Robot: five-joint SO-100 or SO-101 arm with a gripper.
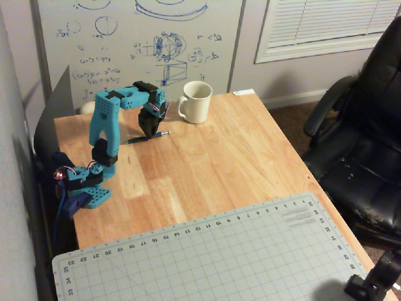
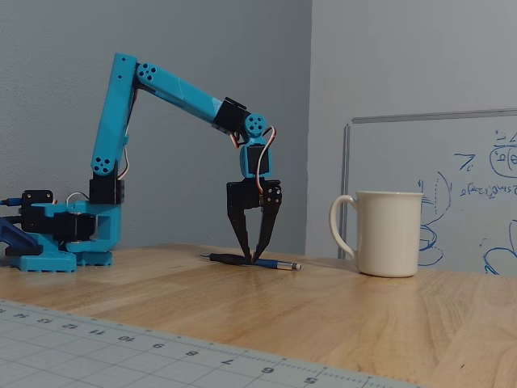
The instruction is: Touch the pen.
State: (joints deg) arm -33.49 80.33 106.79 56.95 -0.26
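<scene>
The pen is a thin dark stick with a silvery tip, lying flat on the wooden table in front of the arm's base. It also shows in the other fixed view. My gripper points straight down over the pen's middle. In the low fixed view the gripper has its two black fingers drawn into a V, with the tips together and resting on the pen. The pen lies on the table and is not lifted.
A cream mug stands just right of the pen, handle toward the gripper; it shows in the low view too. A grey cutting mat covers the table's near end. A black office chair stands right of the table.
</scene>
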